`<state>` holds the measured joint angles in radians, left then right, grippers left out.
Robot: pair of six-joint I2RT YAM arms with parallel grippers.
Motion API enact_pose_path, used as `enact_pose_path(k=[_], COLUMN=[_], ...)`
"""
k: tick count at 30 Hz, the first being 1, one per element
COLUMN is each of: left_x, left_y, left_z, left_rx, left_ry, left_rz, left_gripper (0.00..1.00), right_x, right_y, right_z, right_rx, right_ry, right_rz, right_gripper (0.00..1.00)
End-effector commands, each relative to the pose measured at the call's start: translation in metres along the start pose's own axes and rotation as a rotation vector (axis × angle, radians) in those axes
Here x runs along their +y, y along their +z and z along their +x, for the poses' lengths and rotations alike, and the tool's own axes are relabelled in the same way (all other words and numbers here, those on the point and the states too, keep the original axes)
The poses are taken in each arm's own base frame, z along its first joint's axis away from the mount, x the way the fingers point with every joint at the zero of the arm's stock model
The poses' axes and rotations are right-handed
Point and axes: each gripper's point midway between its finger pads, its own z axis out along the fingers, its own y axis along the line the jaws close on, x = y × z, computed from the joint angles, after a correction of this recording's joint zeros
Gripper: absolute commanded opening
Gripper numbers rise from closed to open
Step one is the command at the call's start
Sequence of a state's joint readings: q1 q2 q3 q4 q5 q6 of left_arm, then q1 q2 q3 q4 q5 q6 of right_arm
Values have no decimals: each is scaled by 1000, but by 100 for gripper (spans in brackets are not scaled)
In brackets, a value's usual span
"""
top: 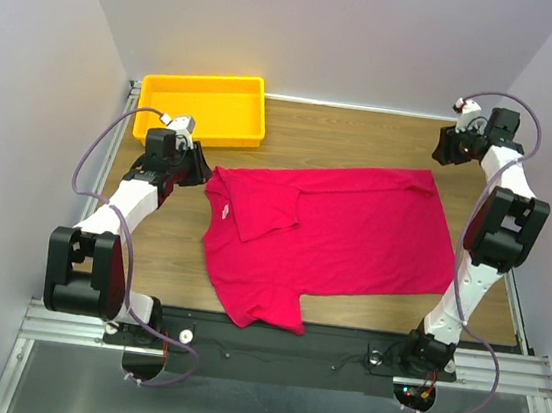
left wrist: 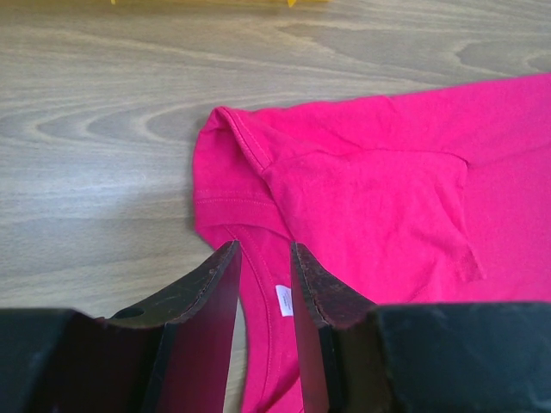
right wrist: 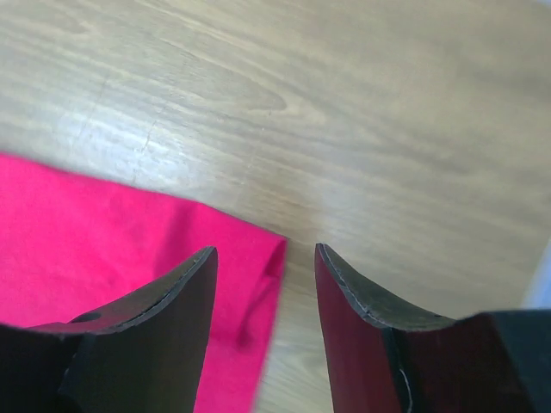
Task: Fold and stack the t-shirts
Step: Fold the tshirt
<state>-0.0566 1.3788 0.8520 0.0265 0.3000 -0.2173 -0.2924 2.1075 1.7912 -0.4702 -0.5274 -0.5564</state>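
Crimson-pink cloth, one t-shirt [top: 353, 236], lying flat in the middle of the tabletop [top: 366, 132], collar [left wrist: 231, 206] to the left and hem to the right, close to the yellow tray [top: 208, 82] at the far left corner. Over the chest, the far sleeve [top: 260, 215] folded inward; toward the near edge, the near sleeve [top: 264, 306] spread out, not yet folded. On the left arm [top: 141, 195], jaws parted and hanging just above the collar, the white neck label [left wrist: 283, 299] visible in the gap, grasping nothing as far as visible. On the right arm [top: 495, 228], jaws released and half open, over the far right hem corner [right wrist: 271, 245], empty. Probably a moment between two folds. For a good next fold: take the near sleeve at its outer edge, pinch both layers together, lift only a little, carry toward the far side until a straight fold line from shoulder to hem, then lay down and let go gently. Better to hold the hem side at the same time, to keep the body from sliding or wrinkling. Worth watching: the far sleeve, easily dragged open.
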Motion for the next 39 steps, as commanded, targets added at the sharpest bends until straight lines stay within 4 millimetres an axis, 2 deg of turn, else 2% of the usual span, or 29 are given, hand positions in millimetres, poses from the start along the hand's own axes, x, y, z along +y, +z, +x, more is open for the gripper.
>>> enact_pose_path(k=[1,9,16,25,29,30,34,39], left_x=[-10,-19,-19,-21,-21,-20,-18,-17], left_y=[-5,0,2,5,7,7,10,11], left_z=[-11,-4,1,5,10,10,14,15], left_rx=[-50,-25,-14,2,16,19,28,33], left_ry=[20,10,-1,-7,-8,-9,-11,-14], left_rz=[54,116,126,143,150,148,145,141], left_gripper=[41,41,41,41,41,41,41,41], right_x=[5,10,14,8,1,-3,-16,-25], right_y=[19,38,43,47,48,47,48,52], right_z=[10,45,52,48,40,33,17,11], right_rx=[33,113,128,122,106,90,56,39], right_ry=[331,410,421,433,417,404,386,394], right_rz=[10,0,-14,-6,8,15,46,66], right_gripper=[55,51,41,22,6,2,1,1])
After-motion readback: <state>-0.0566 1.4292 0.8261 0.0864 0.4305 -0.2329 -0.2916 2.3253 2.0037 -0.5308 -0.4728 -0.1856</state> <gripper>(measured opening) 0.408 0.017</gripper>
